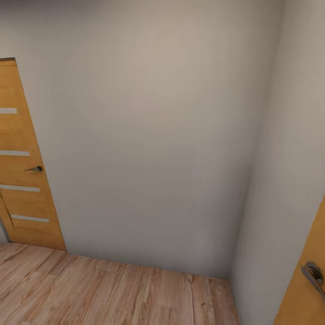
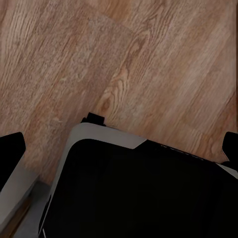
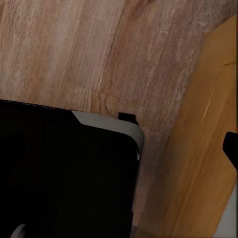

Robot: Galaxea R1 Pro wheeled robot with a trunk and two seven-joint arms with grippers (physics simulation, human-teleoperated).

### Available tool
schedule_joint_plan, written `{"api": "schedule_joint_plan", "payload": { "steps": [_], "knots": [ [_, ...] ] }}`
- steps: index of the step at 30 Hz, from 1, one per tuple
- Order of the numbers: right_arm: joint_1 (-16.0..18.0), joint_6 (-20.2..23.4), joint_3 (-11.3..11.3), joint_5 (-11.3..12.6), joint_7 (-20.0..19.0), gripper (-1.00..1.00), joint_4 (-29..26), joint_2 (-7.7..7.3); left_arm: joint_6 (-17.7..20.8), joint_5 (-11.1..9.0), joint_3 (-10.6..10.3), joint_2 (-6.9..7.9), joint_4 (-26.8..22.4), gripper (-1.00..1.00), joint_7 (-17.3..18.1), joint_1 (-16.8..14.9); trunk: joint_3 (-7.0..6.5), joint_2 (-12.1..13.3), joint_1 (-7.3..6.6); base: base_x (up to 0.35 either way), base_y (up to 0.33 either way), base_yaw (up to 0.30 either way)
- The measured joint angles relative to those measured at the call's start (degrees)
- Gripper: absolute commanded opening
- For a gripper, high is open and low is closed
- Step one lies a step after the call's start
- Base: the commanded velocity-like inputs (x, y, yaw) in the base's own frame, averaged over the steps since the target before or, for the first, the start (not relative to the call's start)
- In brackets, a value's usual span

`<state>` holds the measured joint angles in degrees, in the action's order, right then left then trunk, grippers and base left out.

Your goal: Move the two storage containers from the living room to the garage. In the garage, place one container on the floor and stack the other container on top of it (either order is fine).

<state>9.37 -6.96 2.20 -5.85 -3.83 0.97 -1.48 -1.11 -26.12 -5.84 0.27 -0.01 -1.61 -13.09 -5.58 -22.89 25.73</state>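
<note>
Wood-plank flooring (image 2: pixel 148 54), light and grained, lies nearest — under both wrist cameras, with the robot's black, grey-edged base (image 2: pixel 139 193) over it. Left gripper: dark fingertips (image 2: pixel 11 148) at either edge of the left wrist view, set wide apart, nothing between them. Right gripper: one dark tip (image 3: pixel 231 148) at the frame edge; whether its jaws stand apart or together cannot be told. Beside the base in the right wrist view, a warm orange-brown door panel (image 3: pixel 208 148).

Farther, in the head view: planks run to a plain pale wall (image 1: pixel 153 135) meeting a second wall in a corner. Orange-brown door (image 1: pixel 20 180) with pale horizontal inlays and a lever handle (image 1: pixel 35 169) at the left; another door's edge with a handle (image 1: pixel 313 275) at the lower right.

Storage containers: none in sight; position unknown, neither held. Judged from the task wording alone, a container likely handles as a light, stiff item with smooth, possibly slippery walls — best taken at the rim of opposite walls, kept level.
</note>
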Motion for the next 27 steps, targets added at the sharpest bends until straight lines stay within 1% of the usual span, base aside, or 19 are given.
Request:
{"api": "schedule_joint_plan", "payload": {
  "steps": [5, 7, 27],
  "knots": [
    [0.0, 0.0, 0.0, 0.0, 0.0, 1.0, 0.0, -0.01, 0.0, 0.0, 0.0, 0.0, 0.0, 1.0, 0.0, 0.0, 0.0, 0.0, 0.0, 0.322, 0.0, 0.01],
    [0.0, 0.0, 0.0, 0.0, 0.0, 1.0, 0.0, 0.0, 0.0, 0.0, 0.0, 0.0, 0.0, 1.0, 0.0, 0.0, 0.0, 0.0, 0.0, 0.319, 0.0, 0.154],
    [0.0, 0.0, 0.0, 0.0, 0.0, 1.0, 0.0, 0.0, -0.1, 0.0, 0.0, 0.0, 0.0, 1.0, 0.0, 0.0, 0.0, 0.0, 0.01, 0.239, 0.0, 0.262]
  ]
}}
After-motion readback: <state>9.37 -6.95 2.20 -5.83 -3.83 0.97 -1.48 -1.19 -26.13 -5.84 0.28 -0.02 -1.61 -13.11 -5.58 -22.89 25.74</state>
